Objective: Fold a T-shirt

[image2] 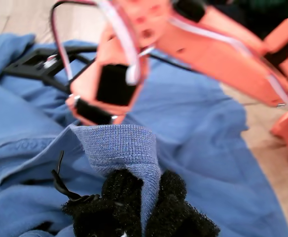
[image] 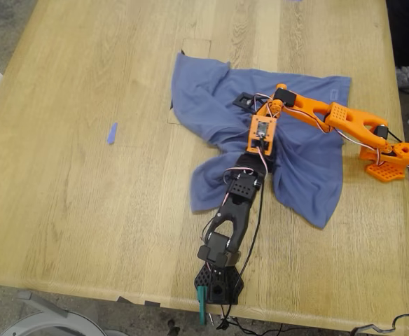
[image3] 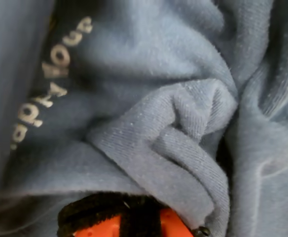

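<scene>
My first gripper (image2: 144, 207), on the black arm whose base (image: 218, 283) sits at the table's (image: 85, 210) near edge at 6 o'clock in the exterior view, has its fuzzy black pads (image2: 119, 190) pinched tight on a ribbed hem fold of the T-shirt (image: 302, 161). W/ the hem standing up btwn the pads, grip looks thin. Just past it, toward 12 o'clock, my second gripper (image3: 129, 219), on the orange arm reaching in from its base (image: 390, 164) at 3 o'clock, is pressed into a bunched ridge of cloth beside the pale lettering (image3: 48, 79); only its orange-and-black tip shows, so can't tell if it's pinching cloth or spread. The slate-blue shirt lies crumpled and twisted across mid-table, one flap trailing toward 7 o'clock, the rest spread toward 1 o'clock. A small blue strip (image: 111, 133) lies well apart at 9 o'clock. Risks, as judged: the two arms meet nearly touching over the cloth, so a lift could knock them together or snag a cable; hem could slip from the pads; pulling on a twisted bunch may drag the whole shirt, not fold it.
</scene>
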